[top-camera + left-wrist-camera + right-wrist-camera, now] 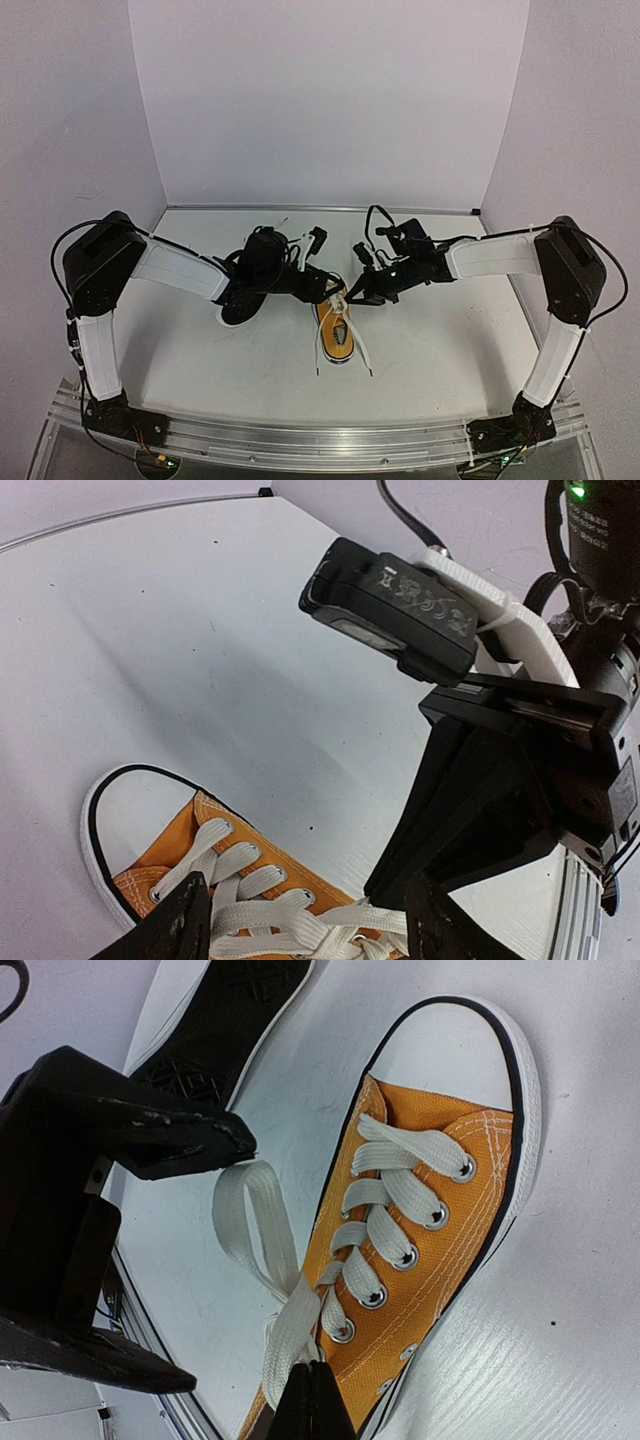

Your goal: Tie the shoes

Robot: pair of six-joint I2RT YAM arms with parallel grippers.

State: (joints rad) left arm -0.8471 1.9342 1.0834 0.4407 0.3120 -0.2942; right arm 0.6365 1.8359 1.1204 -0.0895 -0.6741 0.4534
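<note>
Reaching in from either side, the two arms held their tips close together over the orange shoe [338, 338], which sat near the middle of the tabletop [440, 370] with its laced top facing up. The right end effector [310, 1395] was pressed together at the shoe's upper eyelets, pinching the white lace [245, 1225] close to where it left the last eyelet. From that pinch the lace ran out sideways in a flat loop over the tabletop. The bend of the loop lay just under one finger [190, 1130] of the left end effector [310, 915], though whether lace and finger touched could not be told. The left end effector was spread wide and held nothing; in its own wrist view the crossed lacing of the orange shoe showed between its two fingers. In the top view, two loose lace ends trailed from the orange shoe toward the near edge of the tabletop. The second shoe [240, 302] lay to the left of the orange one and apart from it. It showed its black sole and white rubber edge and sat partly beneath the left arm.
</note>
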